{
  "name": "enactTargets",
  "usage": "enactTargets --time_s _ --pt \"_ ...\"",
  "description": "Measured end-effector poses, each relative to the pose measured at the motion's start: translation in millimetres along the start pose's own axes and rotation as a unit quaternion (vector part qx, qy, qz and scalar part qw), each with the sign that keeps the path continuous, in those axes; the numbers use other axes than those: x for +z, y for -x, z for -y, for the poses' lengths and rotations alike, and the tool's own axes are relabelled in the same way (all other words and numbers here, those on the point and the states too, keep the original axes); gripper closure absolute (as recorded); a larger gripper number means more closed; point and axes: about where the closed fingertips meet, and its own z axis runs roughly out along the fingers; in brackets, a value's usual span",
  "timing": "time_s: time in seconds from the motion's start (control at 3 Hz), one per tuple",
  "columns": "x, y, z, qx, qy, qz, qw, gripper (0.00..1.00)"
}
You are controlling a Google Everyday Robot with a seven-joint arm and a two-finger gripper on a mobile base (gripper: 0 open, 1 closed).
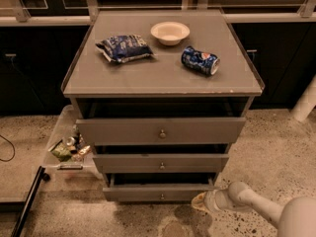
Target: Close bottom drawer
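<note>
Speckled stone floor (276, 147) under a grey wooden three-drawer cabinet (163, 78); on top, a white round bowl (170, 32), a crumpled blue snack bag (123, 48) and a blue drinks can (200, 60) on its side; the bottom drawer (148, 192), lowest and narrowest, stands partly open; the pale gripper (200, 202) sits low, just beside that drawer front's right end; it is shut, and its hold cannot be told.
</note>
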Motion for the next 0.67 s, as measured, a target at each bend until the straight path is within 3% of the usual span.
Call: enactTargets --time_s 0.67 --pt "32.6 22.8 33.2 -0.047 0.003 0.009 0.9989 1.0"
